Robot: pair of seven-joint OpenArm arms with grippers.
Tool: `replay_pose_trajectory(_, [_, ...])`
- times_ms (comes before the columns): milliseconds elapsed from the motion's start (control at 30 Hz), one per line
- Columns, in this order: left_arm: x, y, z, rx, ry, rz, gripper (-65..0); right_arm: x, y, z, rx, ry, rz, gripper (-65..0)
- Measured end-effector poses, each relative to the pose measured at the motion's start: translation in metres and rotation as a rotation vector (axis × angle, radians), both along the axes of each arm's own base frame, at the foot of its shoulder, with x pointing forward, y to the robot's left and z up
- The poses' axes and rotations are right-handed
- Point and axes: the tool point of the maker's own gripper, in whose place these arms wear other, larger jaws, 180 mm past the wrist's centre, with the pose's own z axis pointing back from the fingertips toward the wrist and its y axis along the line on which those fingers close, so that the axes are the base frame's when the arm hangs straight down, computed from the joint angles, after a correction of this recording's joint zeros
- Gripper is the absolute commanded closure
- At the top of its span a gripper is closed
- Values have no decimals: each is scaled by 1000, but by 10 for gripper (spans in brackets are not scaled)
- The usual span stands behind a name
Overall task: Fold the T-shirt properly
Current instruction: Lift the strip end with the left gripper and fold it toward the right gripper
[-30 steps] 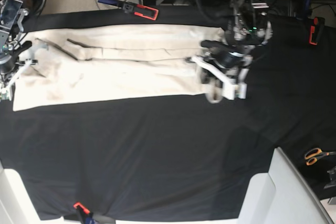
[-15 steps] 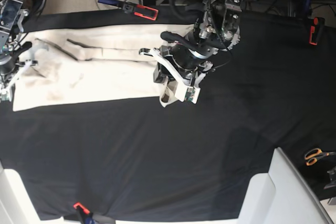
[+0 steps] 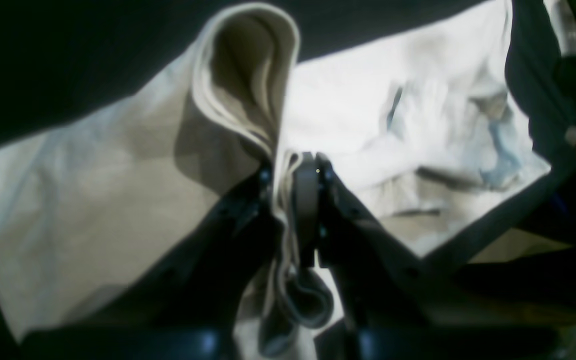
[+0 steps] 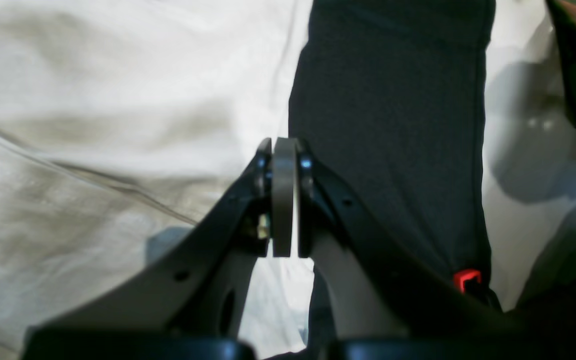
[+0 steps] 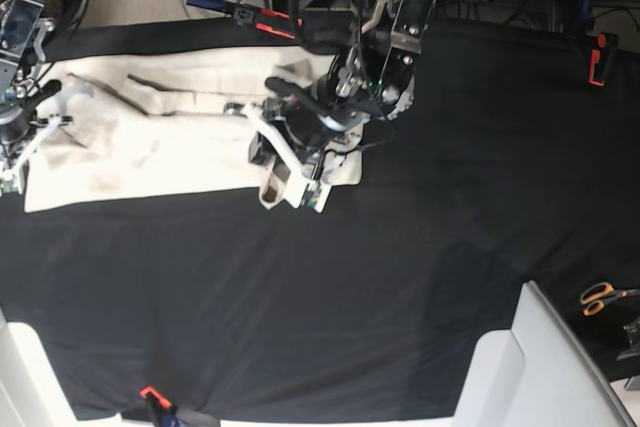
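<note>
The cream T-shirt (image 5: 150,137) lies in a long strip across the far left of the black table cloth (image 5: 420,267). My left gripper (image 5: 289,191) is over the middle of the strip, shut on several bunched layers of the T-shirt's edge (image 3: 248,85), which loop up past the fingertips (image 3: 308,180). The carried end hangs doubled back over the flat part. My right gripper (image 5: 14,175) is at the shirt's left end, shut. In the right wrist view its pads (image 4: 283,190) meet with no cloth seen between them, above the T-shirt (image 4: 93,115).
Orange-handled clamps sit at the table's back edge (image 5: 278,22), the right side (image 5: 597,59) and the front (image 5: 150,394). Scissors (image 5: 600,297) lie at the far right. A white bin (image 5: 545,367) fills the front right corner.
My left gripper has travelled left with the shirt's right end, drawing it over the flat cloth from the right side to the middle. The right arm has stayed put.
</note>
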Motion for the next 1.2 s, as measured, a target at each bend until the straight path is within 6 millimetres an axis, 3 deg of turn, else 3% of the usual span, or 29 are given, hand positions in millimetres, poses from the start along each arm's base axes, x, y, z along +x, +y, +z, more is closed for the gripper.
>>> replay_pose_trajectory(133, [-2,-2,-12,14,31,-12,0,0,0,0,1,-1,1,-2])
replay_pose_trajectory(300, [-10,-20,-14,10,39,-72,0,0,0,0,1,-1,0,-2])
replay_pose_trajectory(500, [-2,-19,-14,16,31,-68,0,1,0,1,-1,-2,1,-2])
replay_pose_trajectory(667, [-7,-25,-25,4,77,-75,0,0,0,1,-1,-1,1,-2])
replay_pose_trajectory(900, [6,-31,-12,-64,69,-65,0,0,-1,1,-2,-1,1,-2])
replay_pose_trajectory(1200, [5,-31,-13,-64,73,-66,0,3,-1,2,-1,-6,0,-2])
